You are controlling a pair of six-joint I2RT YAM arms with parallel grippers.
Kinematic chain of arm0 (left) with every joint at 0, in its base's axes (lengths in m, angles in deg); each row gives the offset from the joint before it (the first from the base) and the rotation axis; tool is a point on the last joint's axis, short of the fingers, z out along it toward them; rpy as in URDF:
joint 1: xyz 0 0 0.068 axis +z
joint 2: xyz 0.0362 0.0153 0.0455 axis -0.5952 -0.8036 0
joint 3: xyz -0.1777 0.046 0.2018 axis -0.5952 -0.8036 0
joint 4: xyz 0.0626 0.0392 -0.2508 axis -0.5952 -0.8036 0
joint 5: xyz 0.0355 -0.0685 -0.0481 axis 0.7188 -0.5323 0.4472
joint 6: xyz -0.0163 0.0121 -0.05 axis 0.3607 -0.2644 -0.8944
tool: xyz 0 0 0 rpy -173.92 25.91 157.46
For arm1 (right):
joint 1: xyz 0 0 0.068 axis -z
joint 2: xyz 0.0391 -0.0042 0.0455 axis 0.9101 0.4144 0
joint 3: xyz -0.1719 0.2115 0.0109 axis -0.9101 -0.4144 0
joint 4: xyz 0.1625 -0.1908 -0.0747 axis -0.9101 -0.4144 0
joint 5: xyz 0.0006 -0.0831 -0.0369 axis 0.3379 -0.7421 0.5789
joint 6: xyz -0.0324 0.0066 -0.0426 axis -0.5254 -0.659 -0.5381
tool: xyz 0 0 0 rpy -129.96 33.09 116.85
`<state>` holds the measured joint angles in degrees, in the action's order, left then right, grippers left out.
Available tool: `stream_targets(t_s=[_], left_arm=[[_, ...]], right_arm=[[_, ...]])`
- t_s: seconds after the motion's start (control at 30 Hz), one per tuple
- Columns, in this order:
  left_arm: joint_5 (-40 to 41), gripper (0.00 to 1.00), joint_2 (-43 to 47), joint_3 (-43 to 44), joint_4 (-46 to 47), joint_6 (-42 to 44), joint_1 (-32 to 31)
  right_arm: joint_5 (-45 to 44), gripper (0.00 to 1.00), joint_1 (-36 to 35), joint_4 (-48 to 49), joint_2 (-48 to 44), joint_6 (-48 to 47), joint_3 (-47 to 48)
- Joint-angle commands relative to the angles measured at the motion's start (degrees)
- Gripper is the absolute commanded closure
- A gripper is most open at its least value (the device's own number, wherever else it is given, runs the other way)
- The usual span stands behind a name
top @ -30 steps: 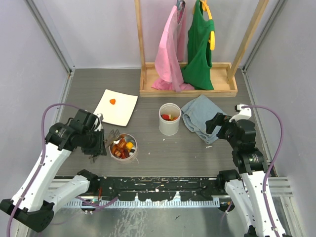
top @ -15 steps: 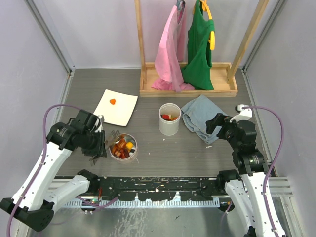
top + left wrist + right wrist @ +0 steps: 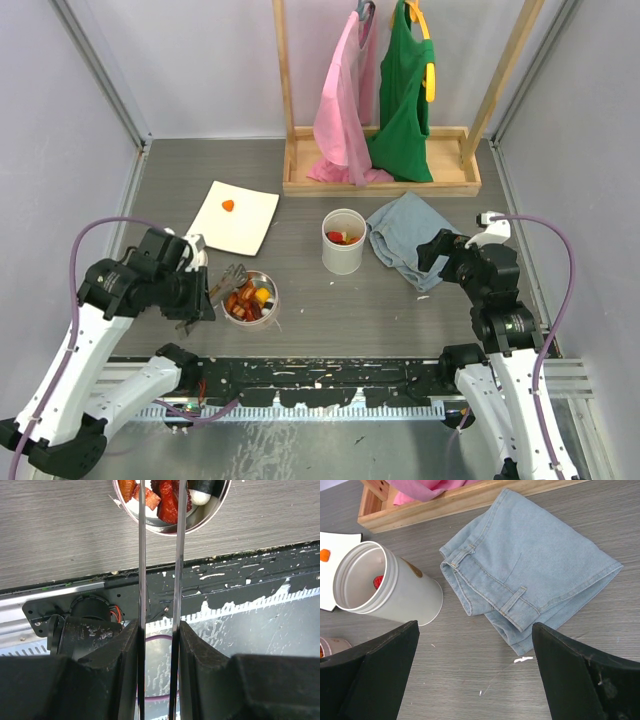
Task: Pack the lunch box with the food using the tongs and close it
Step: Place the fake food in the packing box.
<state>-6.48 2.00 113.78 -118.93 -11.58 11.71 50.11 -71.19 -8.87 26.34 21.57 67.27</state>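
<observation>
Two-armed tongs (image 3: 178, 580) in L gripper (image 3: 159, 630) (tips over food (image 3: 167, 505)).

top: overhead, near edge | left wrist: close over bowl (image 3: 159, 528) | right wrist: shares cup (image 3: 415, 597) with top

Even, diffuse light falls from overhead across my top view, leaving only short, soft shadows on the grey table (image 3: 400, 320). Through my left wrist camera, bright glare streaks the tongs (image 3: 142, 555), and the black fingers (image 3: 115, 672) nearest the lens blur. My right wrist view is sharp, its dark fingers (image 3: 370, 677) underexposed.
</observation>
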Motion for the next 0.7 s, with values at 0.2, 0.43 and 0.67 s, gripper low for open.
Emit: stream_targets(t_s=[0.2,0.43,0.67], left_arm=[[-0.6,0.72,0.4,-1.6,1.9,-0.6,-0.3],[0.3,0.68,0.4,0.0,1.8,-0.5,-0.3],[0.9,0.65,0.4,1.0,1.3,-0.2,-0.3]], right_arm=[[-0.4,0.0,-0.3,3.3,-1.2,0.1,0.1],[-0.3,0.0,-0.3,3.3,-1.2,0.1,0.1],[-0.3,0.0,-0.3,3.3,-1.3,0.1,0.0]])
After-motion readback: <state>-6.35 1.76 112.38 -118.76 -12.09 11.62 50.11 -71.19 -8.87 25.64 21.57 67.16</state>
